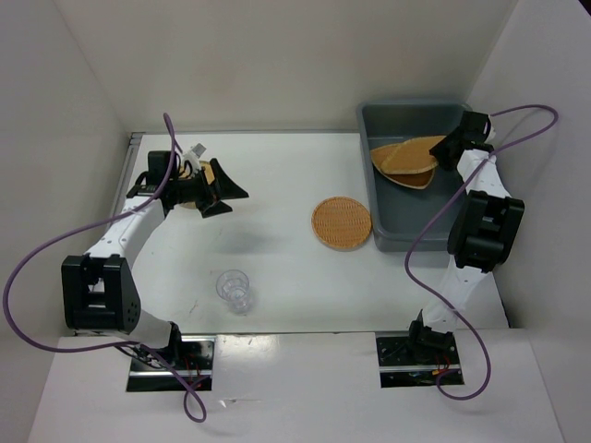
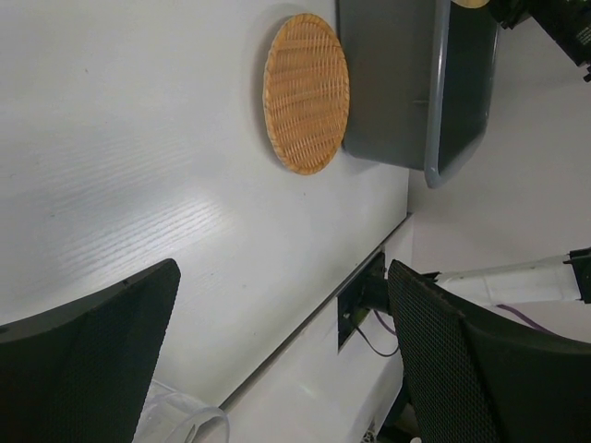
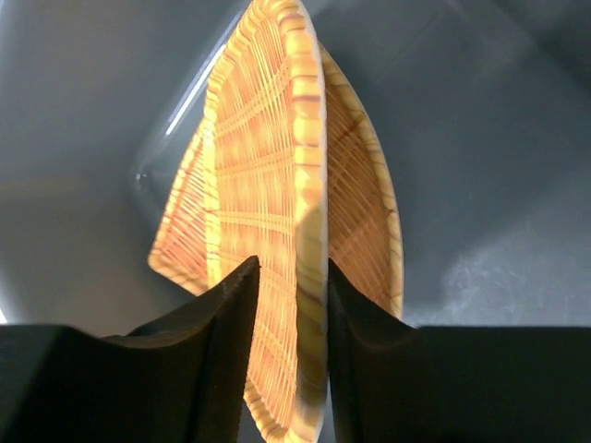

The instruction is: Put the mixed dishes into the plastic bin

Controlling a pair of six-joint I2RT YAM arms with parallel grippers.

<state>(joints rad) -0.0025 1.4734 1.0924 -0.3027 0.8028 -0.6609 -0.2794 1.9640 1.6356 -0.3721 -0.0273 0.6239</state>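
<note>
Round flat woven-look plate: tan-orange, basket-weave lines | deep plastic bin: plain blue-grey | flat plate seen edge-on: orange with pale yellow woven stripes | small ribbed cup: clear | table: white | cable: purple | left gripper: black, fine mesh texture on its fingers | right gripper: smooth black

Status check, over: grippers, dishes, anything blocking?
Left gripper: jaws open, empty. Right gripper: jaws opening around plate rim inside bin, second plate behind. Round plate, cup on table outside bin. Nothing blocking bin mouth.
</note>
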